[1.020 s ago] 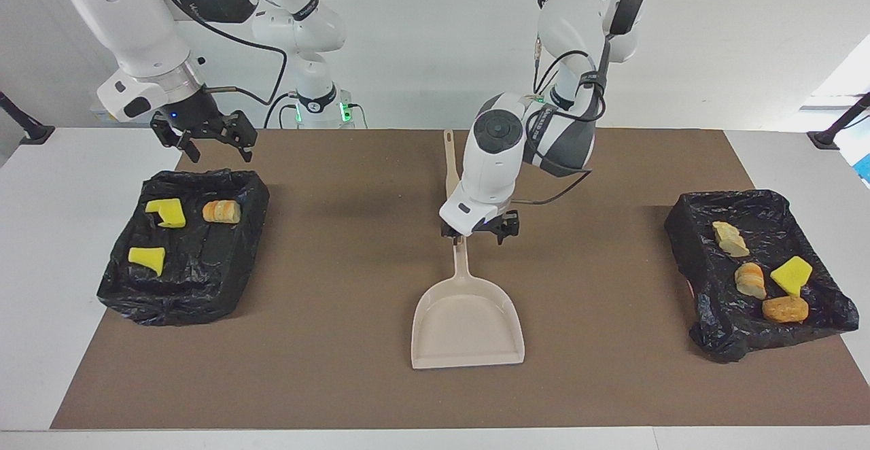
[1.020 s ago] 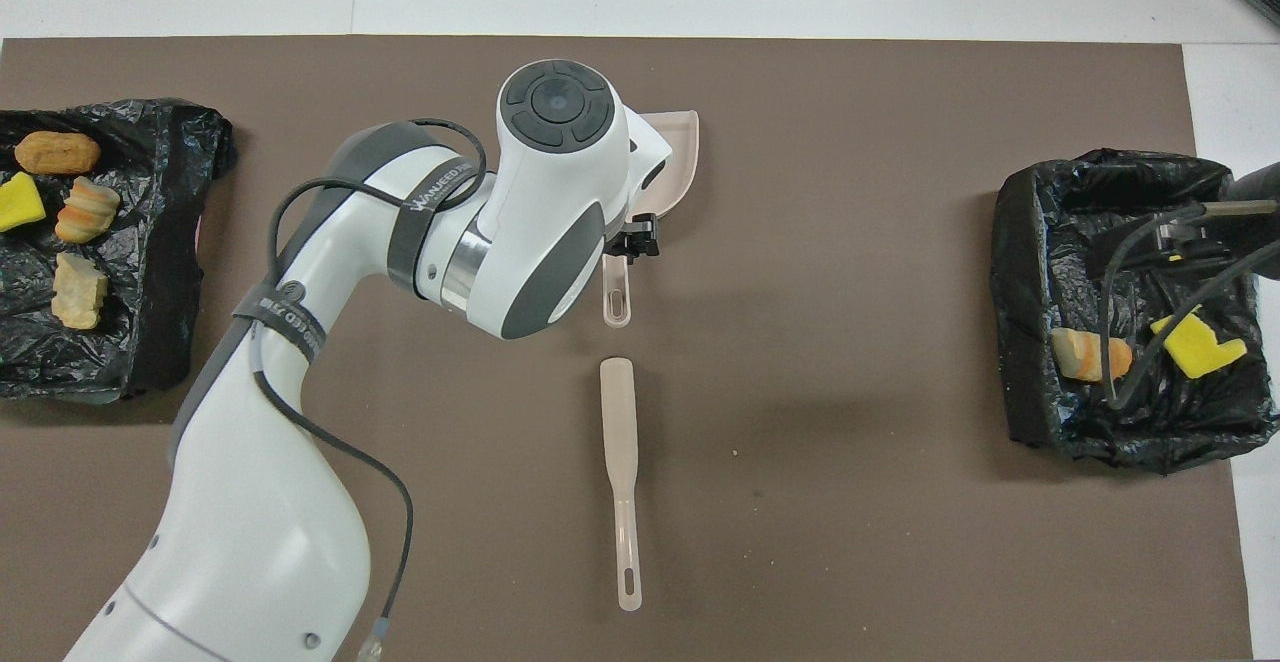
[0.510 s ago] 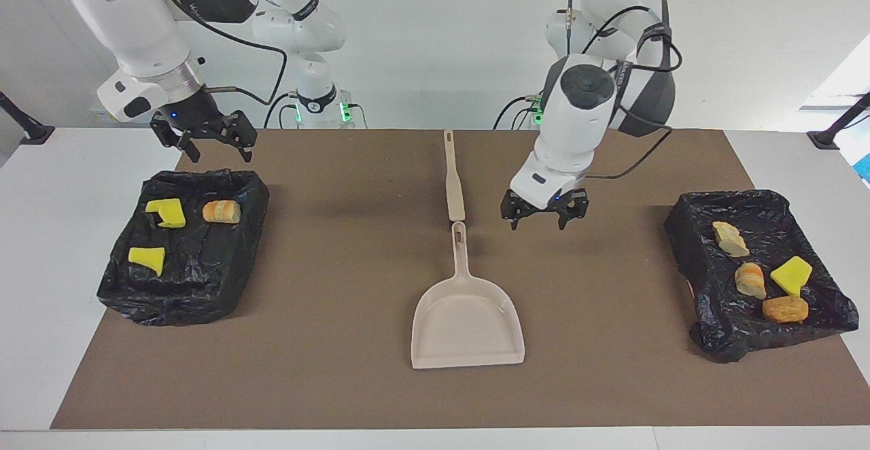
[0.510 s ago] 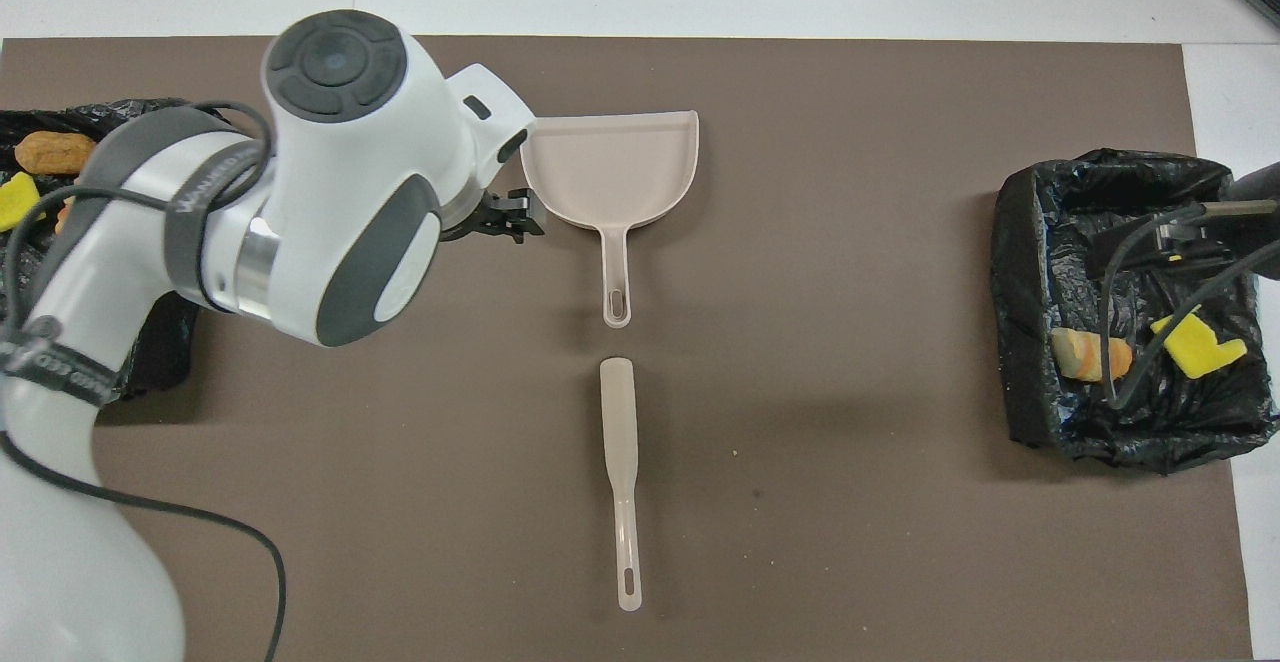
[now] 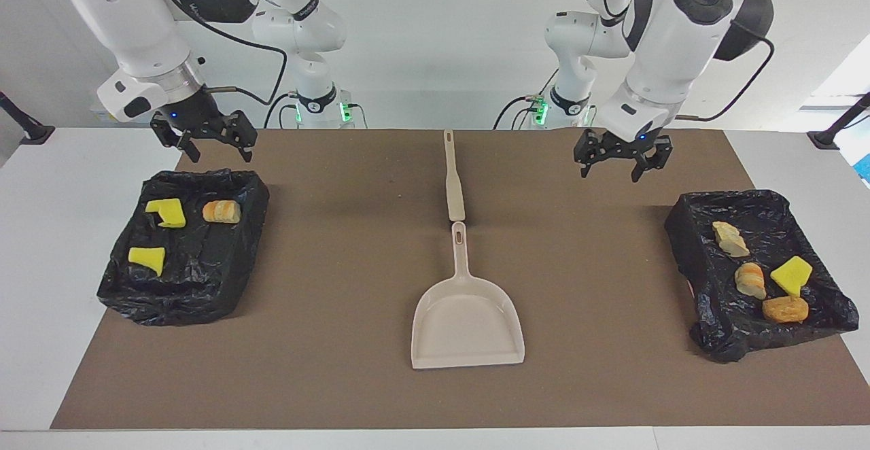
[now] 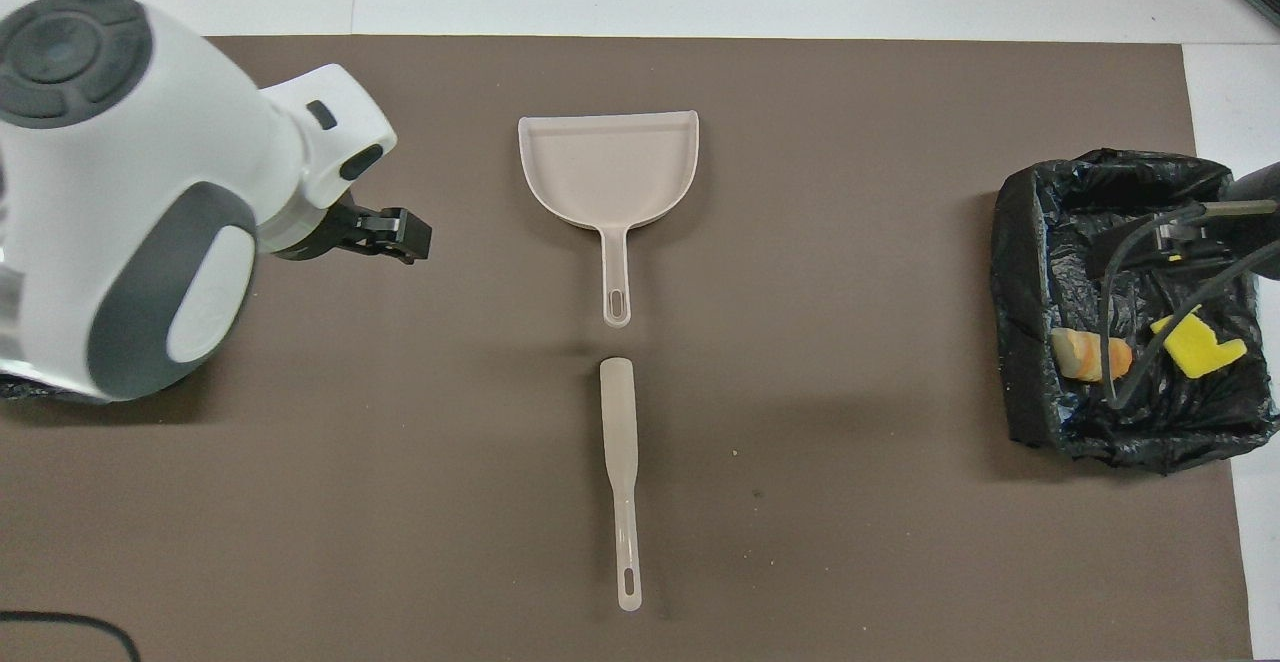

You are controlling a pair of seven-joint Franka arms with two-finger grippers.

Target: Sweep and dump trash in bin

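The white surface (image 5: 54,246) carries a brown mat (image 5: 340,266) over most of its middle. On the mat lie a beige dustpan (image 5: 467,324) and, just nearer to the robots, a beige scraper (image 5: 452,185), almost end to end with its handle. One black-lined bin (image 5: 187,287) sits at the right arm's end, another black-lined bin (image 5: 707,273) at the left arm's end.

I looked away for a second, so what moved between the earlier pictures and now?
The left claw, open and empty, rose off the dustpan handle and swung toward the left arm's end of the table; it now hangs near the bin there. The dustpan, the flat sweeper, the trash in both bins and the waiting right claw stayed put.
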